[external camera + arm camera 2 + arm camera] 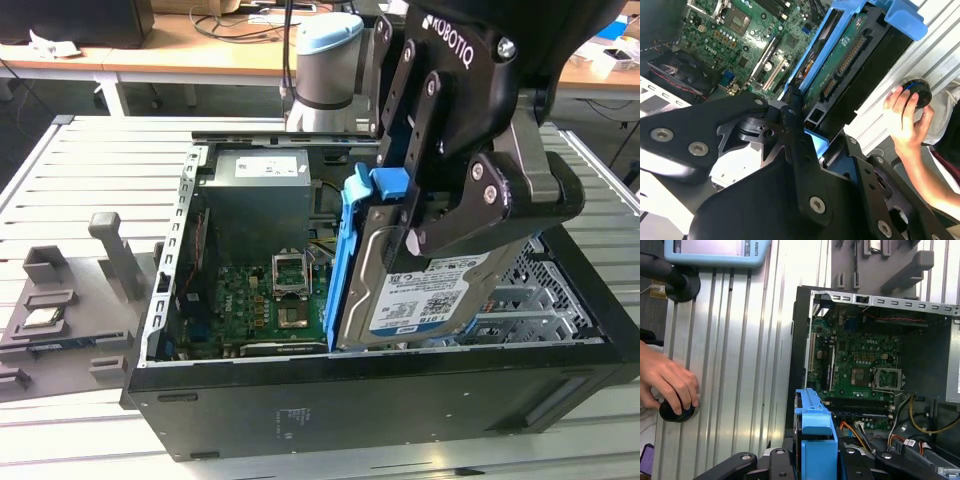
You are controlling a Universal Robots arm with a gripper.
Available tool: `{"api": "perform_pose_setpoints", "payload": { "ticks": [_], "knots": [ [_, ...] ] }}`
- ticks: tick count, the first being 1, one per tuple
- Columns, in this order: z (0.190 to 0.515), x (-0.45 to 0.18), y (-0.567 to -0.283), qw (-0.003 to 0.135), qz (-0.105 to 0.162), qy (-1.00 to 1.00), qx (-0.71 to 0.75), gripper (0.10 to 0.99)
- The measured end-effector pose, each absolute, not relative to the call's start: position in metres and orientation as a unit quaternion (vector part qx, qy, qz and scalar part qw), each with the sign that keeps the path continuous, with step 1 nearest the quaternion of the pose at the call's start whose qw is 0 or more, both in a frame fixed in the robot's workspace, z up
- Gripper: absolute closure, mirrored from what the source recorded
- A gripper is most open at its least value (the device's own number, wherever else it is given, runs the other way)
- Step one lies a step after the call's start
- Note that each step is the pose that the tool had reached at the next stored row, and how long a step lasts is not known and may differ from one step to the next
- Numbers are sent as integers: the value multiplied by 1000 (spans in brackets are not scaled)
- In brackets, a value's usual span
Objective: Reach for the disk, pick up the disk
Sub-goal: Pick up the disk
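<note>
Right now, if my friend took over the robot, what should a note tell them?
Gripper: shut on the disk, gripping its upper end by the blue frame.
Disk: tilted, lower end in the open computer case beside the green board.
Done: reach made, disk grasped.
Left: it is not fully seated in the case.
Note: a person's hand rests on a black knob on the table.

The disk (pixel 420 285) has a dull silver metal body, paper label and glossy blue plastic frame; the worktop (pixel 90 170) is ribbed matt aluminium.
</note>
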State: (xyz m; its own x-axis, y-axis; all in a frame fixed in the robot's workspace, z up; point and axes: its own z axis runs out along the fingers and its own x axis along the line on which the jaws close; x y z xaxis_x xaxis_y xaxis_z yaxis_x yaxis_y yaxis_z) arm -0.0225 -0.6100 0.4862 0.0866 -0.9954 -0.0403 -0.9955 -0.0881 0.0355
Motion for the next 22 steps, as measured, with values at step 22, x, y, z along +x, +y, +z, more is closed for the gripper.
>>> {"api": "perform_pose_setpoints", "payload": {
  "ticks": [22],
  "knots": [
    [485,2,-592,0,27,675,-737,718]
  ]
}}
